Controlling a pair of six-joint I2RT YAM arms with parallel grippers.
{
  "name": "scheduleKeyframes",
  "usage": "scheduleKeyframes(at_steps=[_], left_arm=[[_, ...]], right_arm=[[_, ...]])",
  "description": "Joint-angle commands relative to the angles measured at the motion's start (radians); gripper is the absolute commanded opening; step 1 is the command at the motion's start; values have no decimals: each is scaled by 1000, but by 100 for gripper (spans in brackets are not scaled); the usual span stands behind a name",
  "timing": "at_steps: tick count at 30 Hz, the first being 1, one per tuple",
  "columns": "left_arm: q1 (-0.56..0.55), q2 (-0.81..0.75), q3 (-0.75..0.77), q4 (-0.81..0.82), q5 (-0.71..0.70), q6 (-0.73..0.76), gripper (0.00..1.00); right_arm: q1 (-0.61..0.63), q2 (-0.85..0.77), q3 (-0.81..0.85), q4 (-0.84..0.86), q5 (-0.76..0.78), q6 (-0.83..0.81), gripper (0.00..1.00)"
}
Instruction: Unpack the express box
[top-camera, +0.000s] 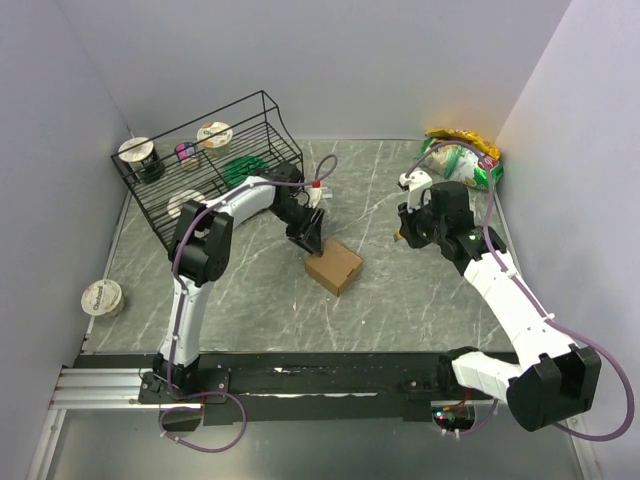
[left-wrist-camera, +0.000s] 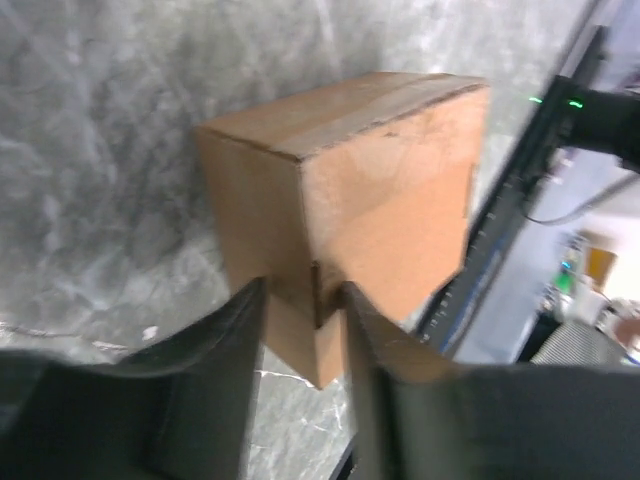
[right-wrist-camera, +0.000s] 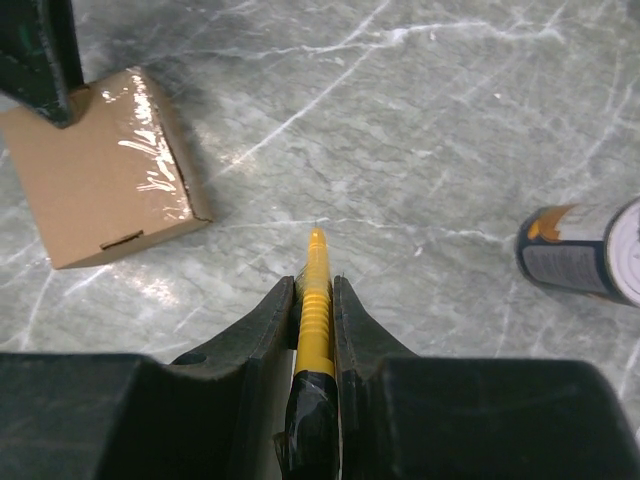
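The express box (top-camera: 335, 266) is a small brown carton, shut and taped, on the marble table's middle. My left gripper (top-camera: 311, 238) is at its far left corner. In the left wrist view the jaws (left-wrist-camera: 303, 292) close on that corner of the box (left-wrist-camera: 380, 190), both fingers touching cardboard. My right gripper (top-camera: 404, 232) hovers to the right of the box, apart from it. It is shut (right-wrist-camera: 316, 285) on a yellow cutter (right-wrist-camera: 316, 300) with a black handle, tip pointing forward. The box (right-wrist-camera: 100, 165) shows at the upper left of the right wrist view.
A black wire rack (top-camera: 215, 160) with cups stands at the back left. A green snack bag (top-camera: 462, 155) lies at the back right. A round tub (top-camera: 101, 297) sits near the left wall. A can (right-wrist-camera: 590, 250) lies on its side at the right of the right wrist view.
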Motion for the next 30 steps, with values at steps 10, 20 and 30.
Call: scheduleKeyframes(at_steps=[10, 20, 30], left_arm=[[93, 11, 68, -104, 222, 167, 1], [92, -225, 83, -56, 63, 206, 1], [-69, -534, -191, 309, -550, 201, 1]], right_arm=[[-7, 105, 34, 141, -69, 49, 0], [-9, 93, 31, 146, -54, 27, 0], [-9, 80, 17, 172, 3, 26, 0]])
